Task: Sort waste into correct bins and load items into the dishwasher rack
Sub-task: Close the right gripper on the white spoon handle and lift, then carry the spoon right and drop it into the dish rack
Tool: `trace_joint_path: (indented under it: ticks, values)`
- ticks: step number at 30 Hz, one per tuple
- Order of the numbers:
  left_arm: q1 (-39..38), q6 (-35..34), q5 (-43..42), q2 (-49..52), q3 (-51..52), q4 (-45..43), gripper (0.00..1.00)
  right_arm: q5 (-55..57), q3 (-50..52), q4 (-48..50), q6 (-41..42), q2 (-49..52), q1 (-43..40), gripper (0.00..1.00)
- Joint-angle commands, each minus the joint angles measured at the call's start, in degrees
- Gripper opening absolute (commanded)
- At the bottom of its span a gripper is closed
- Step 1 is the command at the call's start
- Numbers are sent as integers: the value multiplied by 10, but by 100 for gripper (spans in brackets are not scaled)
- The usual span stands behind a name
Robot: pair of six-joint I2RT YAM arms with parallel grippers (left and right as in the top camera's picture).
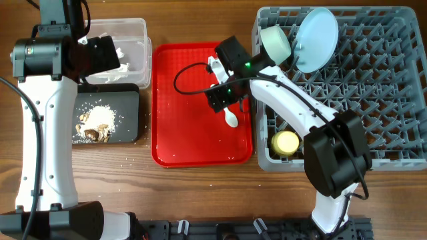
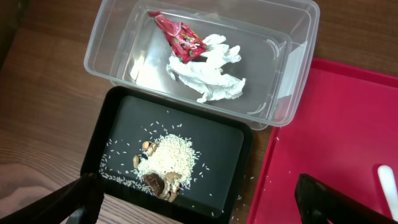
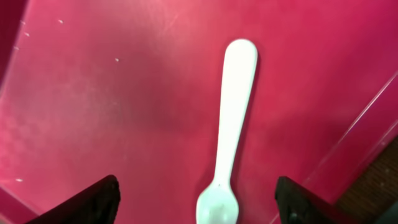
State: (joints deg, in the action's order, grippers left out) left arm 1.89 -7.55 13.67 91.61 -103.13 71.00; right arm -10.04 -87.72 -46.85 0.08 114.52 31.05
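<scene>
1. Waste sorting looks done: the red wrapper point(image 2: 180, 37) and napkin point(image 2: 211, 74) lie in the clear tub point(image 2: 292, 37); the food scraps point(image 2: 165, 163) sit in the black tray point(image 2: 99, 146); the left jaws hang wide and empty above them.
2. Loading is the step in hand: plate point(image 1: 317, 30), greenish bowl point(image 1: 275, 41) and yellow cup point(image 1: 287, 142) sit in the rack point(image 1: 373, 100); the spoon point(image 3: 236, 112) lies flat on the red tray point(image 1: 180, 133); the right jaws hover wide, straddling its bowl end, holding nothing.
3. Next, I'd judge: drop straight down and pinch the thin handle; flat plastic may skid.
4. Wooden surface point(image 1: 200, 193), with grains scattered beside the black tray; no room shows beyond it.
</scene>
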Motion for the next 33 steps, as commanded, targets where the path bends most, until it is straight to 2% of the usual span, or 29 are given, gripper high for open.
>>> trace_joint_path:
  ticks: [1, 3, 5, 11, 16, 20, 23, 28, 33]
  values:
    - [3, 7, 3, 1, -3, 0, 100, 17, 32, 25, -16, 14, 2, 79]
    - [3, 7, 3, 1, -3, 0, 100, 15, 59, 54, -34, 14, 2, 74]
    - [3, 7, 3, 1, -3, 0, 100, 15, 75, 71, -47, 14, 2, 64]
    - [3, 7, 3, 1, -3, 0, 100, 14, 132, 138, -75, 14, 2, 59]
    - [3, 7, 3, 1, -3, 0, 100, 15, 166, 187, -75, 14, 1, 45]
    - [3, 7, 3, 1, -3, 0, 100, 30, 170, 203, -74, 14, 0, 25]
    - [3, 7, 3, 1, -3, 0, 100, 30, 170, 207, -71, 14, 0, 4]
    - [3, 7, 3, 1, -3, 0, 100, 29, 160, 187, -47, 6, -2, 4]
    - [3, 7, 3, 1, -3, 0, 100, -4, 87, 109, -44, -52, -2, 4]
